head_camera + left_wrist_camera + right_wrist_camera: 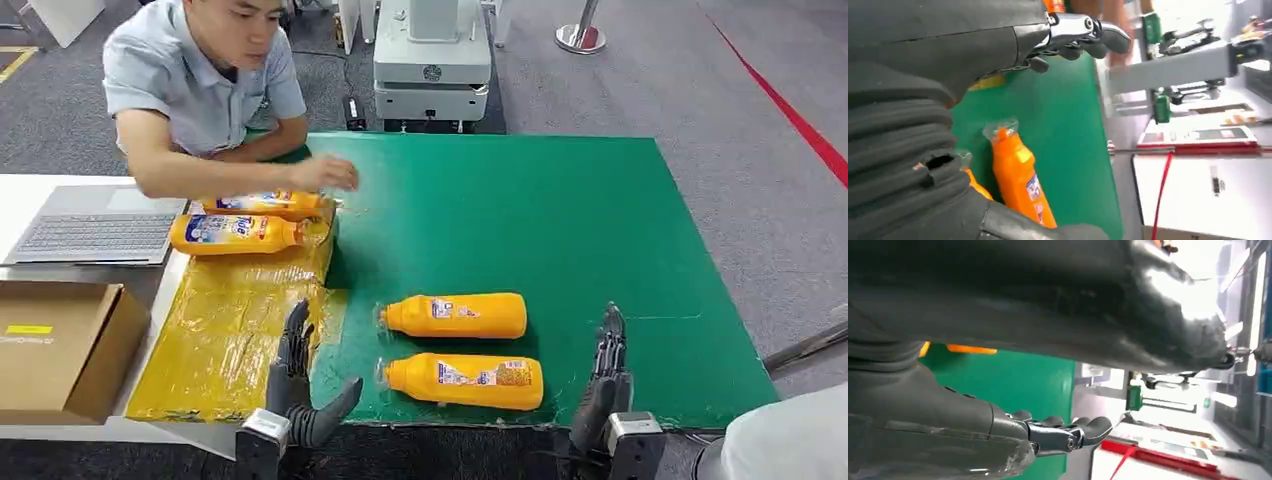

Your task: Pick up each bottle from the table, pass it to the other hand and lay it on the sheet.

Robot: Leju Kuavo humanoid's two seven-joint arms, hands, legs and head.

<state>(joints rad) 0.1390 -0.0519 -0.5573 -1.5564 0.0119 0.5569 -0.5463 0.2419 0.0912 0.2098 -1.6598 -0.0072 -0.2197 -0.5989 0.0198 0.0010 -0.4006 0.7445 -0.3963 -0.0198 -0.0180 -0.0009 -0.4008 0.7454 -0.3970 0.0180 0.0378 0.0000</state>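
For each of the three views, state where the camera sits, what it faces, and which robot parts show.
Head view: high on the body, looking down at the green table mat; left hand and right hand rise from below.
Left wrist view: behind the left hand, facing across the mat toward two orange plastic bottles.
Right wrist view: behind the right hand, facing across the mat's edge.
Shared: the green mat.

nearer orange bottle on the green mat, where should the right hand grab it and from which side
Probably around the wide mid-body of the nearer bottle, coming down from above. It lies flat on its side, cap end toward the yellow sheet, base toward the open right hand, with a gap to the other bottle.
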